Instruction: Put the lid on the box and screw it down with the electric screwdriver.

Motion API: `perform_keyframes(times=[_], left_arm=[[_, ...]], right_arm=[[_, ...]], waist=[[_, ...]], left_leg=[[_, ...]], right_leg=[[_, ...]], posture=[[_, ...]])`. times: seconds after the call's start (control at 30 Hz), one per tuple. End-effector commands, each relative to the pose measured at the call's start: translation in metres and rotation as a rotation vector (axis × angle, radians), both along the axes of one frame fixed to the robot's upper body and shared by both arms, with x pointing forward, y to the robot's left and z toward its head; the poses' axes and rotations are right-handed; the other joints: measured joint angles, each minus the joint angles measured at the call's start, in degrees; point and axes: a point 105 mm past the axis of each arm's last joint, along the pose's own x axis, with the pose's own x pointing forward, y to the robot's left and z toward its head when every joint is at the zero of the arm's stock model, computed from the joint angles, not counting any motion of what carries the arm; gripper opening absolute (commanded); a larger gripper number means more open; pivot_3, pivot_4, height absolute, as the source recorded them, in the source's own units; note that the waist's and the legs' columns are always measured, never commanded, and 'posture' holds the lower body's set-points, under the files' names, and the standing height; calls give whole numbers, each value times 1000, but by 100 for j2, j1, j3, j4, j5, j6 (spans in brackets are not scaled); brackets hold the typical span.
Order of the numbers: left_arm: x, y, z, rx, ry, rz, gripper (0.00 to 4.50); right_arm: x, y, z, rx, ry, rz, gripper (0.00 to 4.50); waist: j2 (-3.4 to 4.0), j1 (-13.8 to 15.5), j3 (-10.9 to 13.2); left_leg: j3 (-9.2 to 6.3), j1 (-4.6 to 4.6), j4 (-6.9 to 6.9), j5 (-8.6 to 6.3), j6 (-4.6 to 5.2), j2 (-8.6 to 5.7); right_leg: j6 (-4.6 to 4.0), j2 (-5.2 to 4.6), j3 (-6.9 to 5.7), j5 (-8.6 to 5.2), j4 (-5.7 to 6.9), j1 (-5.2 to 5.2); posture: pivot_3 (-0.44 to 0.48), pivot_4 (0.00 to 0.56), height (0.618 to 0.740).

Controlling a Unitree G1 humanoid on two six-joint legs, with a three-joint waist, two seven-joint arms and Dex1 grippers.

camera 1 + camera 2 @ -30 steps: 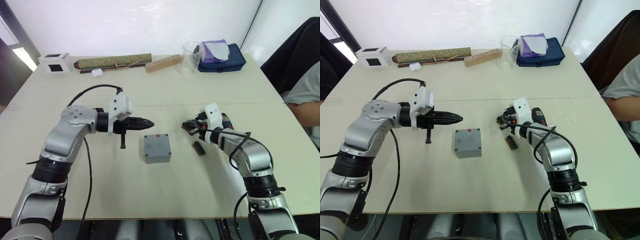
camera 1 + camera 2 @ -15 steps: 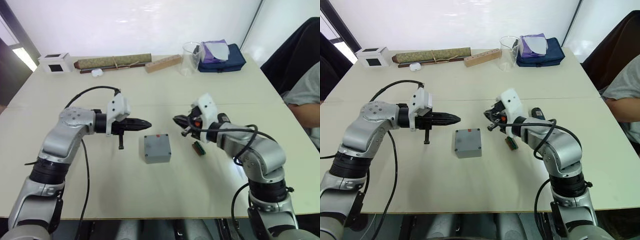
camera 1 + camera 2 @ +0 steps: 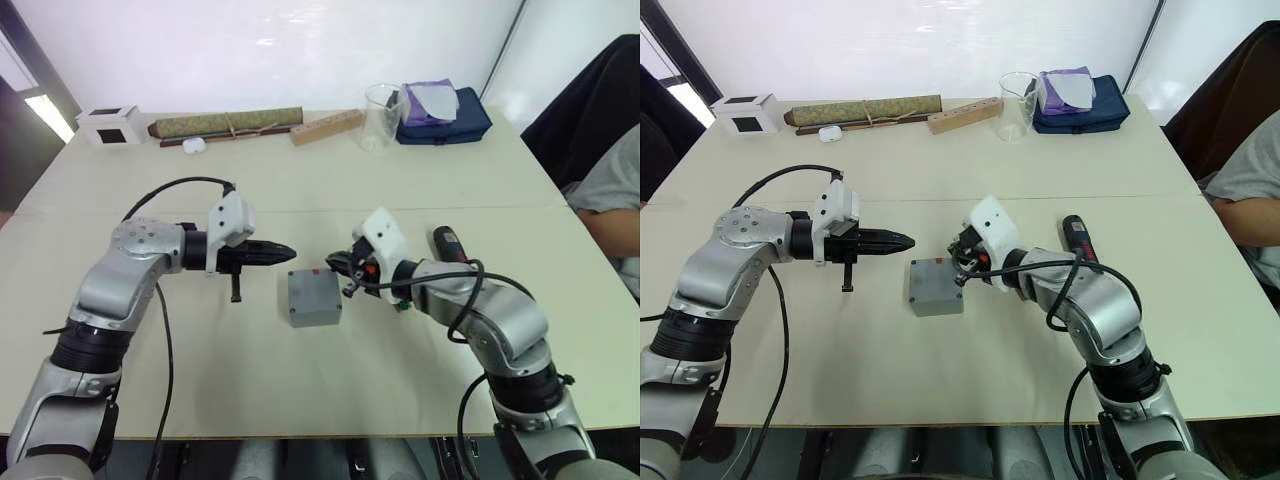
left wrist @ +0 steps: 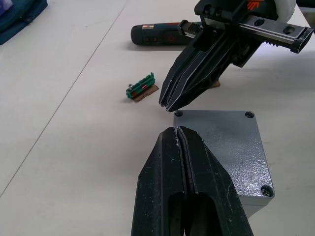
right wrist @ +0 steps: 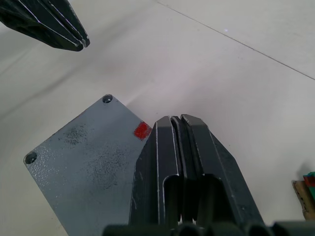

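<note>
Grey lid is sitting on the box — the right end effector, fingers together, has swung from the electric screwdriver to its corner — screwing not begun.

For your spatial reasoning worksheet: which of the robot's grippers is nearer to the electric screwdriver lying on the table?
Right. The right gripper hangs at the box's edge, beside the electric screwdriver; the left gripper is at the box's left side.
</note>
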Motion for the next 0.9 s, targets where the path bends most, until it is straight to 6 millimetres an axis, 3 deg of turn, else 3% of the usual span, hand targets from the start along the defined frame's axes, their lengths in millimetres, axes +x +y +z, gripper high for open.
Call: perform_keyframes(times=[0.03, 0.33, 0.6, 0.9], left_arm=[[-2, 2, 14, -24, -60, 5, 0], [-3, 1, 16, -25, -62, 9, 0], [-3, -2, 17, -28, -63, 6, 0], [-2, -4, 18, -34, -65, 0, 0]], right_arm=[[1, 0, 6, 10, -31, 8, 25], [-1, 1, -2, -13, -12, 22, 25], [-3, 5, 8, 10, -33, 44, 25], [-4, 5, 4, -9, -28, 43, 25]], waist=[[0, 1, 0], [0, -1, 0], [0, -1, -1], [0, -4, -1]], left_leg=[[0, 0, 0, 0, 0, 0], [0, 0, 0, 0, 0, 0], [0, 0, 0, 0, 0, 0], [0, 1, 0, 0, 0, 0]], right_leg=[[0, 0, 0, 0, 0, 0], [0, 1, 0, 0, 0, 0], [0, 0, 0, 0, 0, 0], [0, 1, 0, 0, 0, 0]], posture=[[0, 150, 736], [0, 150, 736], [0, 150, 736], [0, 150, 736]])
